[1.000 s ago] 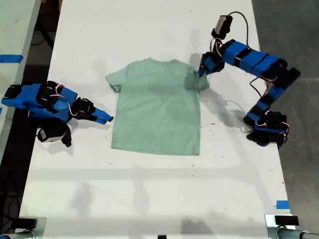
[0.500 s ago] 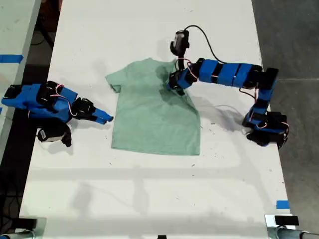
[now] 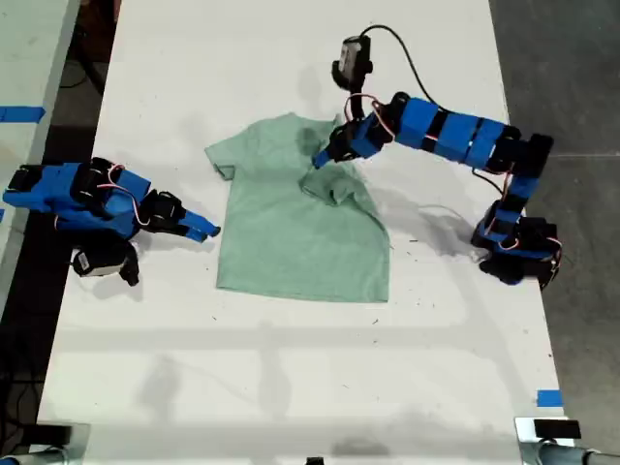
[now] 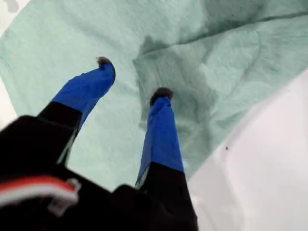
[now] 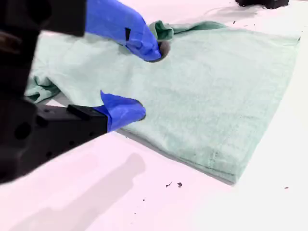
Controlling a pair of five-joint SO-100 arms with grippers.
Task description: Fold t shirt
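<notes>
The pale mint t shirt (image 3: 291, 242) lies flat on the white table (image 3: 291, 358). Its sleeve (image 3: 341, 186) on the exterior view's right is folded in over the chest and lies bunched there. My first gripper (image 3: 324, 157) hovers open just above that folded sleeve (image 4: 192, 82), its blue fingertips (image 4: 161, 96) apart with nothing between them (image 4: 132, 79). My second gripper (image 3: 206, 231) rests low on the table at the exterior view's left, beside the shirt's side edge (image 5: 216, 86). It is open and empty (image 5: 144, 82), close to the other sleeve.
A second table with blue tape (image 3: 19, 113) stands at the exterior view's left edge. Blue tape (image 3: 549, 397) marks the table at the exterior view's lower right. The first arm's base (image 3: 513, 252) sits at that view's right, beside the table edge and dark floor.
My first gripper carried the sleeve from the exterior view's right across onto the shirt's chest, then opened and let it go. The second arm has not moved.
</notes>
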